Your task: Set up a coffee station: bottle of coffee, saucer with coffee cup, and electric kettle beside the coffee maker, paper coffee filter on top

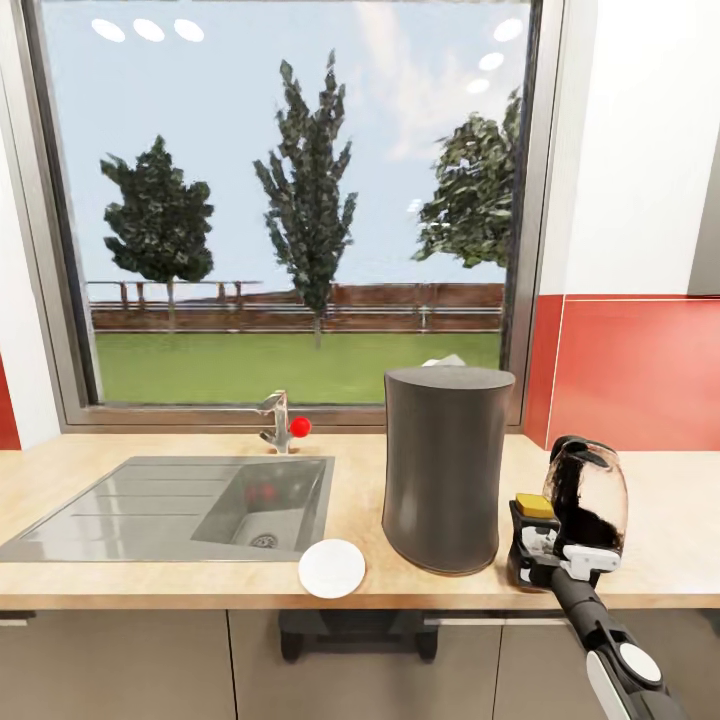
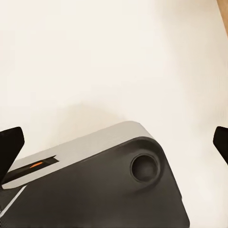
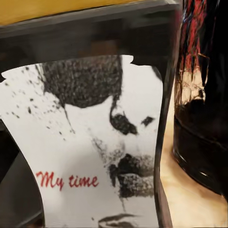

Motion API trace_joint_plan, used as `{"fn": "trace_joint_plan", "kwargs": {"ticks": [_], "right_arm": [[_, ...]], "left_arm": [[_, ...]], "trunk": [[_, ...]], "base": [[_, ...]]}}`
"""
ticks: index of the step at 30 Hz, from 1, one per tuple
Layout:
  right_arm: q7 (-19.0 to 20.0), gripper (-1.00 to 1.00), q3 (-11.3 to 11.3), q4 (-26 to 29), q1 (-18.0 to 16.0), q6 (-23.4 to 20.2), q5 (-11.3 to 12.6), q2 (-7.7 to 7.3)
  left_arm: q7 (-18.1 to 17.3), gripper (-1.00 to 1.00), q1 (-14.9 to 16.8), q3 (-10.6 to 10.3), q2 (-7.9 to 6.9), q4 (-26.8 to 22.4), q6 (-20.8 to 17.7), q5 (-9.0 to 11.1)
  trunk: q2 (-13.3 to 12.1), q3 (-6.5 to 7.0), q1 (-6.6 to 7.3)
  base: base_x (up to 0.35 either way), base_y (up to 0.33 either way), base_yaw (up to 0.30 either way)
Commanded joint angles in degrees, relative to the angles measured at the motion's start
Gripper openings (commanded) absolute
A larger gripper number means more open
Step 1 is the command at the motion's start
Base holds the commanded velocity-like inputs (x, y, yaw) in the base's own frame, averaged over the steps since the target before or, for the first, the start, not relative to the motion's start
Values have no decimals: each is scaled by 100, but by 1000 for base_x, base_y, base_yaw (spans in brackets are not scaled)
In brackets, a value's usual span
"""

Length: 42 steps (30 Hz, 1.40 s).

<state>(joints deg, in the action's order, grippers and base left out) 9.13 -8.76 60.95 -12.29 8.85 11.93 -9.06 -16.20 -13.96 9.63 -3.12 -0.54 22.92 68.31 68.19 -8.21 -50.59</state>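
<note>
On the long light wood-grain kitchen countertop (image 1: pixel 90 460), the head view runs from a grey steel sink (image 1: pixel 180 505) with a drainer, set into the worktop at the left. Behind its basin stands a small chrome tap (image 1: pixel 274 420) with a red knob, in front of a large window (image 1: pixel 290 200) that looks onto 3 trees and a lawn. Near the counter's front edge, just right of the sink's corner, lies the small flat round white saucer (image 1: pixel 332 568), apart from the sink and from the cylinder beside it.

The tall plain dark grey matte coffee maker (image 1: pixel 445 468) stands upright near the middle of the counter, with a scrap of white showing just behind its top rim; what that is cannot be told.

To its right sits the small dark glass bottle of coffee (image 1: pixel 533 522) with a yellow-orange lid, upright on the counter. The right gripper (image 1: pixel 556 556) is at the jar, fingers either side of it and closed on its body. In the right wrist view the jar's white label (image 3: pixel 90 156) reads "My time" in red.

Touching or just beside the jar's right side stands the clear rounded glass electric kettle (image 1: pixel 588 498) with black lid and base.

The left wrist view shows the left gripper (image 2: pixel 114 142) with its 2 dark fingertips (image 2: pixel 9 145) spread wide, holding nothing, over a pale surface and a grey-and-black part of the robot (image 2: pixel 95 190).
</note>
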Motion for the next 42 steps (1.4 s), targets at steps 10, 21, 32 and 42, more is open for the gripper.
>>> {"fn": "trace_joint_plan", "kwargs": {"ticks": [10,21,32,42], "right_arm": [[111,100,-5,-4,-4,11,42,-7],[115,100,-3,-4,-2,4,38,-8],[115,100,-3,-19,-2,2,3,-7],[109,100,-2,-82,-10,-10,-14,-4]], "left_arm": [[-41,100,1,46,4,-4,-5,7],[-41,100,2,40,4,-6,-5,7],[-41,100,2,39,4,-5,-7,1],[-41,100,1,39,4,-7,-7,1]], "trunk": [[5,-6,-1],[5,-6,-1],[5,-6,-1],[5,-6,-1]], "base": [[0,0,0],[0,0,0],[-36,0,0],[-99,0,0]]}}
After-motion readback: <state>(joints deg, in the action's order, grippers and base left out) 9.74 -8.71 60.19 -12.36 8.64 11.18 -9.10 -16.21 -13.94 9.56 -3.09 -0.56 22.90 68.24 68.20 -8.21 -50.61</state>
